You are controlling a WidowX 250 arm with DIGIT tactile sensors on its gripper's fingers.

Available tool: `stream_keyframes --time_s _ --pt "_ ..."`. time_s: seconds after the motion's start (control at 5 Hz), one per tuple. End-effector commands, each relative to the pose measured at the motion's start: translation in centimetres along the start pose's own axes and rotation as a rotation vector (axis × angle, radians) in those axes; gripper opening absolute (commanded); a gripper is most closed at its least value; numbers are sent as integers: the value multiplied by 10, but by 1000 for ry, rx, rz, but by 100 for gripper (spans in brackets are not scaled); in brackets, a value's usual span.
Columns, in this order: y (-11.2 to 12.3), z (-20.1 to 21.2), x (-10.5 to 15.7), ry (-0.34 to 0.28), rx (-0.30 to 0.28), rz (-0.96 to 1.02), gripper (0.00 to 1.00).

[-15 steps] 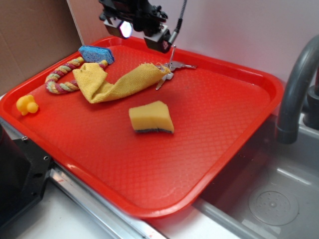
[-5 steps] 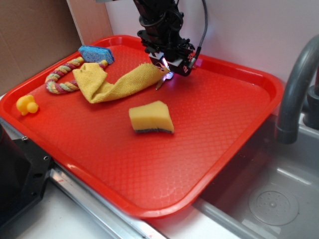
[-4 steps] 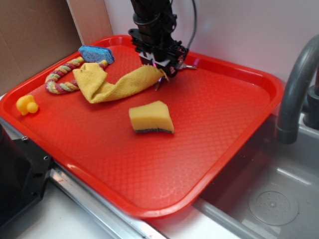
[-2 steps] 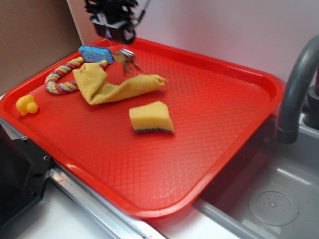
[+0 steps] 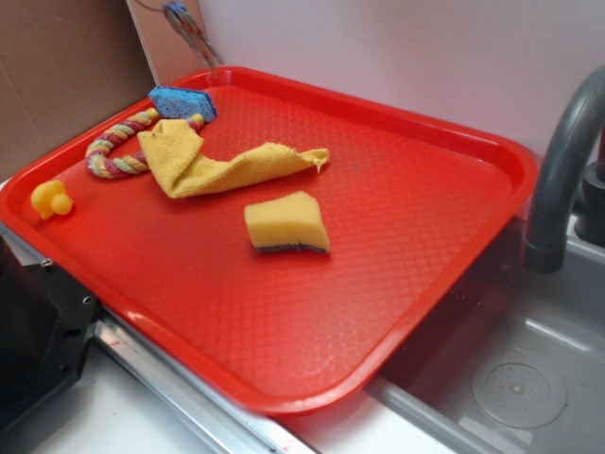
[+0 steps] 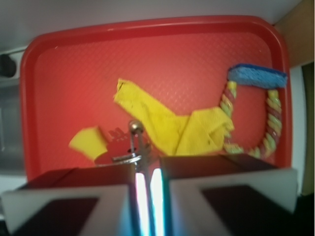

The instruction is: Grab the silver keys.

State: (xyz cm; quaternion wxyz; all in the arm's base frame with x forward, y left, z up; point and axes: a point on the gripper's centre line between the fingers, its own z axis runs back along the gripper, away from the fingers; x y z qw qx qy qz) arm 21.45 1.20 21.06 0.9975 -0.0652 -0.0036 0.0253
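The silver keys (image 6: 135, 143) hang on their ring from my gripper (image 6: 146, 169), whose jaws are shut on them with only a thin gap between the pads. The wrist view looks down from high above the red tray (image 6: 64, 73). The keys dangle over the yellow cloth (image 6: 167, 125) and the yellow sponge (image 6: 88, 142). In the exterior view the gripper is out of frame; the keys show at the top left.
On the red tray (image 5: 425, 246) lie a yellow cloth (image 5: 222, 161), a yellow sponge (image 5: 286, 223), a blue sponge (image 5: 181, 101), a coloured rope toy (image 5: 118, 142) and a yellow duck (image 5: 50, 200). A grey faucet (image 5: 562, 161) and sink (image 5: 510, 378) stand to the right.
The gripper came down on the keys beside the cloth, shut on them, and rose up and left out of the exterior view. The cloth's end shifted slightly.
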Motion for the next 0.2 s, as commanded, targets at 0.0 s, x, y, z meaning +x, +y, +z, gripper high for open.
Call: stream_keyframes --time_s 0.0 --pt "-13 27 10 -70 115 -14 0"
